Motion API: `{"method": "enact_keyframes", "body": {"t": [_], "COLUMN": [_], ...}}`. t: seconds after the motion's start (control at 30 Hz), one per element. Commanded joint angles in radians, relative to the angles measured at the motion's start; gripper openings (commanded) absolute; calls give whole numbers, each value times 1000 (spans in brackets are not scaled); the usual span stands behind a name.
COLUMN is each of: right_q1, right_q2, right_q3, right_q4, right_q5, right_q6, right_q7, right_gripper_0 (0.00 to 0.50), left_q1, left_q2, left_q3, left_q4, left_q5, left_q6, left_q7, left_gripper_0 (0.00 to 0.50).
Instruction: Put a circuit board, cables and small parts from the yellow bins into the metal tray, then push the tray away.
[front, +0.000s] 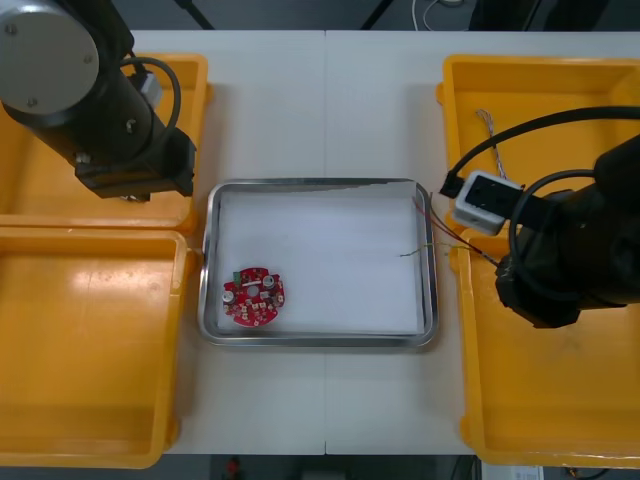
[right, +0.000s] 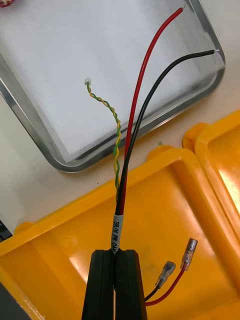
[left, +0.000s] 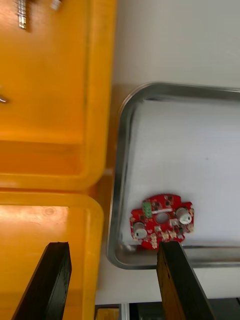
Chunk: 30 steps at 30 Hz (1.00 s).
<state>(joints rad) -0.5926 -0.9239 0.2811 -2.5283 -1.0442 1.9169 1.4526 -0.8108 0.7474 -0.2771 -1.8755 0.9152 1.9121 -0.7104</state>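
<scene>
Item 1: shiny rectangular metal tray (front: 320, 186), white inside, set between the yellow plastic bins (front: 90, 400).
Item 2: round red circuit board (front: 253, 297), laid flat in the tray's near-left corner.
Item 3: bundle of red, black and twisted yellow-green cables (right: 115, 230), grasped at its white-labelled sleeve by the clenched right gripper (right: 116, 256) above a right-side bin. The free ends are stretched over the tray's right rim.
Item 4: left gripper (left: 112, 247), fingers released and spread, held above the tray's left rim and the neighbouring bin.

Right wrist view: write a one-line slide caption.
Right gripper shut on a red, black and yellow-green cable bundle above a yellow bin, loose ends reaching over the metal tray.
</scene>
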Motion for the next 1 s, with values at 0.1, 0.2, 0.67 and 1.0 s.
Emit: {"method": "enact_keyframes", "body": {"t": [0.1,0.2,0.67,1.0], "right_q1": [-202,-239,-309,-305], "right_q2": [46,106,266,359], "right_q3": [220,270,438,515], "right_q4": [31,68,302,437], "right_q5": [55,78,165,273], "right_q6": [3,3,-32,-104], "right_q7": [-9,-1,233,338], "right_gripper_0": [0,0,0,0], "left_q1": [-96,-97,-96,-96], "left_q2": [52,52,52,46], "left_q3": [36,52,81,81], "left_q4": [145,203,496,638], "left_q5": [-19,-42,-104,-125], "left_q6": [8,8,-196,-337], "left_q7": [48,46,26,-4], "left_gripper_0": [500,500,500,500]}}
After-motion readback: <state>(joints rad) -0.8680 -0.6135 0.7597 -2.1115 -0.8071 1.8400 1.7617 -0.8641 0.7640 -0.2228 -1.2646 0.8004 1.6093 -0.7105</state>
